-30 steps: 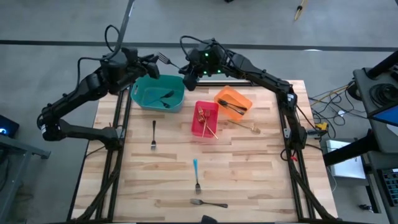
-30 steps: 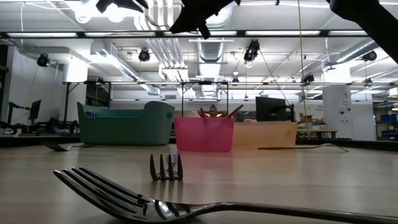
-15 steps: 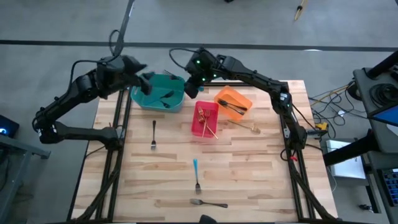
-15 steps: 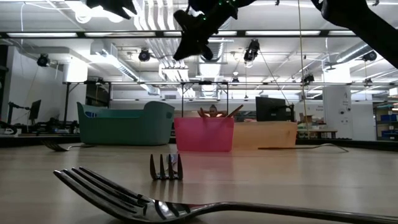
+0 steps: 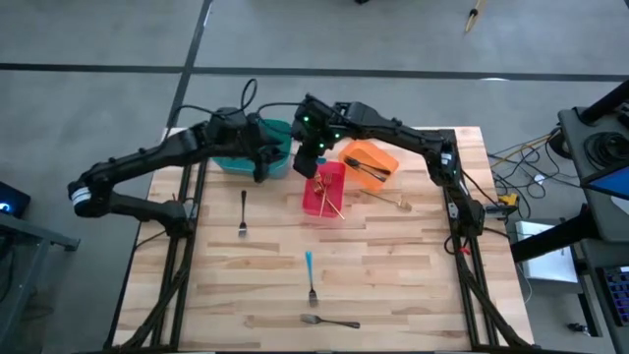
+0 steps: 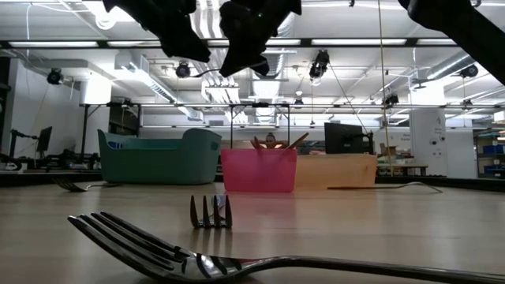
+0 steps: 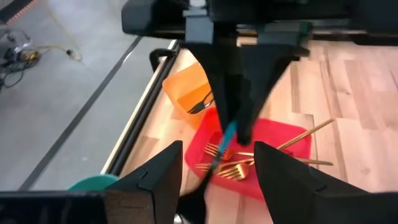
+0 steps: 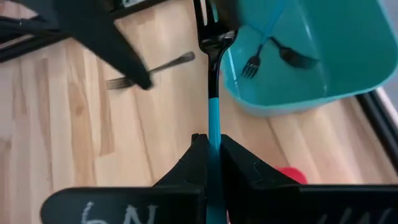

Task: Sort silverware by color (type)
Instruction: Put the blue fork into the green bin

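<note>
On the wooden worktop [image 5: 393, 265], bins are grouped. A blue-handled fork [image 8: 213, 93] is clenched by the right pincer [image 8: 210, 144] beside the teal bin [image 5: 257, 147]. The left pincer [image 7: 217, 163] is released, nearby; collision could dislodge it.

- Both arms crowd the space above the teal bin [image 5: 280, 133] and red bin [image 5: 325, 189].
- The counter [image 5: 393, 265] in front has open room, with only loose forks.

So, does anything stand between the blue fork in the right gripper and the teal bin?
Yes. The left gripper hangs open beside the teal bin, right at the tines of the fork, between the right gripper and that bin. Nothing else visible blocks it.
</note>
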You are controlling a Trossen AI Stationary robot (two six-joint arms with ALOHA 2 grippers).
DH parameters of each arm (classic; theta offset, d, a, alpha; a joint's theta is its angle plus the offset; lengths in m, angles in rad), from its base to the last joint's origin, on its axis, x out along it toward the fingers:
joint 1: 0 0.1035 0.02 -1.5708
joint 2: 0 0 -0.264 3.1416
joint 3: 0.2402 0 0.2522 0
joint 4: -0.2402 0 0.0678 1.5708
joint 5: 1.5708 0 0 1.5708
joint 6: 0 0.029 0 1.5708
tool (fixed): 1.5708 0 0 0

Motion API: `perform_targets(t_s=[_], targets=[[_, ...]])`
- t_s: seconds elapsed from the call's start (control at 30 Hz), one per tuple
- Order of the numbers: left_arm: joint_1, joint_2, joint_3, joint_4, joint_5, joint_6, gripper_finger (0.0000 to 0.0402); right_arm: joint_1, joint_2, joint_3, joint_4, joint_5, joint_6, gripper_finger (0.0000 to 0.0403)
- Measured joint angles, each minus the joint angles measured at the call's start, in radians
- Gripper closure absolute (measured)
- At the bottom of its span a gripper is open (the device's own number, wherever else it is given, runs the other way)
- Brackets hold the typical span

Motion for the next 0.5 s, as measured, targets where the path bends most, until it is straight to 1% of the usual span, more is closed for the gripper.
perform_targets(t_s=[0.17, 0.33, 0.5], targets=[[0.001, 0.048, 0.008, 0.009, 0.015, 0.058, 0.0232, 0.016, 0.000, 0.000, -0.015, 0.000, 0.001, 0.0390], [0.001, 0.103, 0.011, 0.005, 0.088, 0.089, 0.0233, 0.019, 0.000, 0.000, -0.019, 0.000, 0.003, 0.0390], [0.000, 0.132, 0.011, 0.001, 0.092, 0.093, 0.0234, 0.018, -0.001, 0.000, -0.026, 0.000, 0.009, 0.0390]])
